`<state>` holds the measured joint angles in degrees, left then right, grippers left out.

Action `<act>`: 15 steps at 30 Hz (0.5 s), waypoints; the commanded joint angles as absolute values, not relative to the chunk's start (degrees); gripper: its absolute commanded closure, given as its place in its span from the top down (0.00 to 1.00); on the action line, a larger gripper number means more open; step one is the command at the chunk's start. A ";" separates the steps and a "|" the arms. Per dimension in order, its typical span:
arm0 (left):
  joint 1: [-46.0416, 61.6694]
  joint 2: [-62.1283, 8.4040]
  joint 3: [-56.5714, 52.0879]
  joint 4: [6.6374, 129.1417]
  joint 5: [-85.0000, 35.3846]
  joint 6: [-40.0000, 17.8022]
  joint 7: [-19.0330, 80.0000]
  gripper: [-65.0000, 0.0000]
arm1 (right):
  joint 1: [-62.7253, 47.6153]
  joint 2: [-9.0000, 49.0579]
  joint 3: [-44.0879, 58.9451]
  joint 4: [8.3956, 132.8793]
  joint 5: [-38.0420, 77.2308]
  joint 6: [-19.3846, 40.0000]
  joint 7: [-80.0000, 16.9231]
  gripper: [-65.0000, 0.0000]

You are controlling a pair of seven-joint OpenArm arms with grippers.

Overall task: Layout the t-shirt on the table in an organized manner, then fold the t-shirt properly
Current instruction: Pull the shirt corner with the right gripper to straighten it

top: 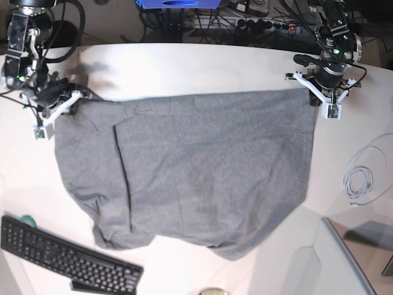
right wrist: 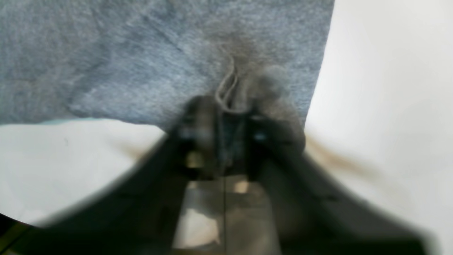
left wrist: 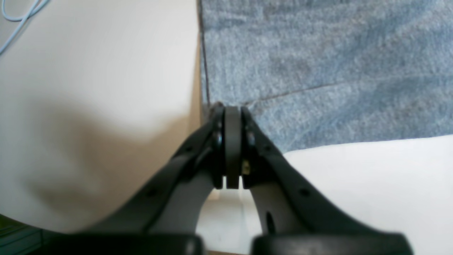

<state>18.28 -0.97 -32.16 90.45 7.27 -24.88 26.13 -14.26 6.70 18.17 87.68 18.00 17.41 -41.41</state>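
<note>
The heather-grey t-shirt (top: 202, 166) lies spread on the white table (top: 184, 67), with a fold line down its left part and a rumpled lower edge. My left gripper (top: 314, 93) is at the shirt's far right corner. In the left wrist view it (left wrist: 231, 108) is shut, with its tips on the corner of the fabric (left wrist: 318, 53). My right gripper (top: 73, 99) is at the far left corner. In the blurred right wrist view it (right wrist: 230, 106) is closing on a bunched fold of the shirt (right wrist: 124, 53). The shirt's far edge runs straight between the two grippers.
A black keyboard (top: 61, 255) lies at the front left, close to the shirt's lower edge. A coiled white cable (top: 359, 178) lies on the right. A grey object (top: 344, 258) stands at the front right. Cables and a power strip (top: 245, 21) lie beyond the far edge.
</note>
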 commanded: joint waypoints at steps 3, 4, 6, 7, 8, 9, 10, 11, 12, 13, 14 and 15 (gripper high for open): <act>18.15 -1.54 -32.31 91.47 6.81 -24.48 24.92 0.00 | -17.36 6.99 18.42 93.14 18.51 21.85 -40.57 0.03; 18.15 -1.54 -32.31 91.47 6.81 -24.48 24.92 0.00 | -18.51 6.81 18.51 94.73 18.51 22.90 -40.84 0.03; 18.24 -1.54 -32.31 91.56 6.81 -24.48 24.92 0.00 | -19.91 5.41 18.86 96.92 18.51 24.57 -43.74 0.00; 18.24 -1.54 -32.31 91.56 6.81 -24.48 24.92 0.00 | -20.26 4.97 18.95 97.80 18.51 25.19 -45.05 0.00; 18.24 -1.54 -32.31 91.56 6.81 -24.48 24.92 0.00 | -20.70 4.62 18.95 98.33 18.51 26.15 -46.20 0.00; 18.24 -1.54 -32.31 91.56 6.81 -24.48 24.92 0.00 | -21.41 4.62 18.95 98.77 18.51 27.65 -46.81 0.00; 18.24 -1.54 -32.31 91.56 6.81 -24.48 24.92 0.00 | -22.02 4.53 18.68 98.95 18.51 29.41 -47.34 0.00; 18.24 -1.54 -32.31 91.56 6.81 -24.48 24.92 0.00 | -22.55 4.26 18.59 99.12 18.51 31.34 -47.43 0.00; 18.24 -1.54 -32.31 91.56 6.81 -24.48 24.92 0.00 | -23.08 4.18 18.77 99.21 18.51 33.45 -47.52 0.00; 18.24 -1.54 -32.31 91.56 6.81 -24.48 24.92 0.00 | -23.60 4.18 18.68 99.03 18.51 35.30 -47.87 0.00; 18.24 -1.63 -32.31 91.56 6.81 -24.48 24.92 0.00 | -24.04 4.26 18.77 98.95 18.51 37.05 -48.31 0.00; 18.24 -1.63 -32.31 91.56 6.90 -24.48 24.92 0.00 | -24.13 4.26 18.86 98.86 18.51 38.55 -48.84 0.00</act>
<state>18.28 -1.08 -32.16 90.48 7.27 -24.91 26.13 -24.40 3.88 18.52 98.08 17.69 38.13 -49.67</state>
